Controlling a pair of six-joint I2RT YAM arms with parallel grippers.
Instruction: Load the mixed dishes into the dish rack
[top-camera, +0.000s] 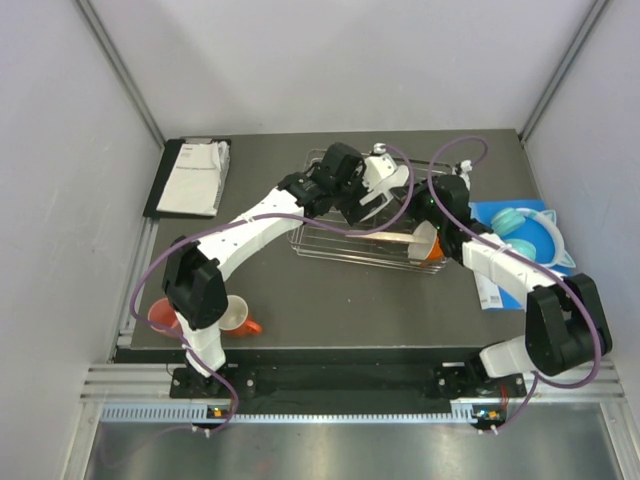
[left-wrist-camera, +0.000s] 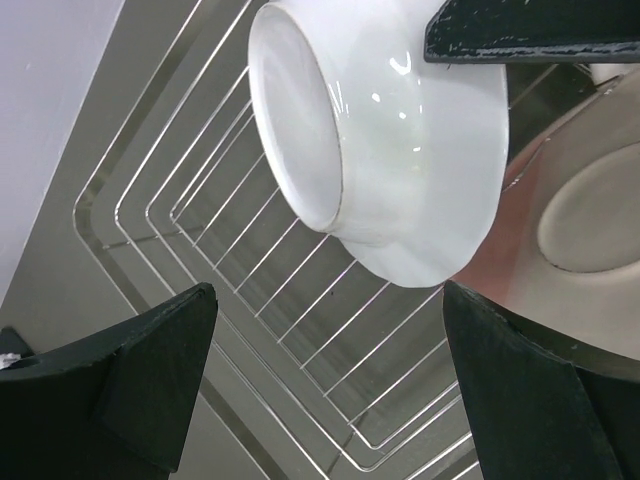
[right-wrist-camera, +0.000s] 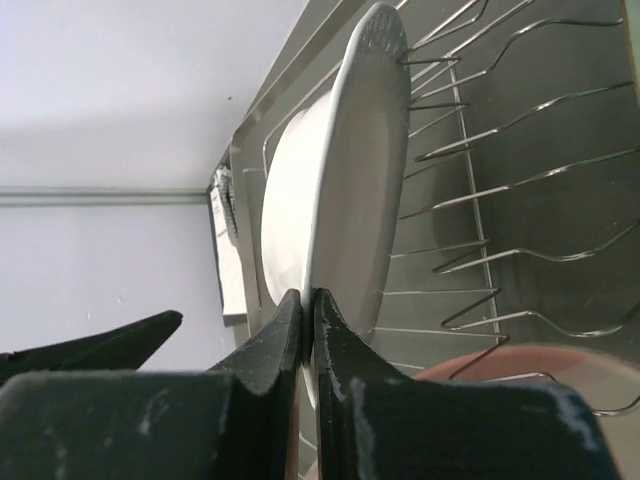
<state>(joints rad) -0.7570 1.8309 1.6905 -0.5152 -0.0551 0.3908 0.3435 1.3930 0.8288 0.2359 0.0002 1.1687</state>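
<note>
The wire dish rack (top-camera: 330, 245) stands mid-table. My right gripper (top-camera: 420, 203) is shut on the rim of a white bowl (top-camera: 392, 182) and holds it on edge over the rack. The right wrist view shows the bowl (right-wrist-camera: 350, 170) pinched between my fingertips (right-wrist-camera: 310, 310). My left gripper (top-camera: 352, 200) is open beside the bowl. In the left wrist view its fingers (left-wrist-camera: 150, 370) straddle the rack wires (left-wrist-camera: 300, 320) below the bowl (left-wrist-camera: 400, 150). A pink-and-cream plate (top-camera: 392, 237) lies in the rack, with an orange cup (top-camera: 432, 250) at its right end.
An orange white-lined mug (top-camera: 237, 315) and a salmon cup (top-camera: 163, 315) sit at the front left by the left arm. A black tray with papers (top-camera: 190, 178) is at the back left. Teal headphones (top-camera: 515, 222) lie on a blue sheet at the right.
</note>
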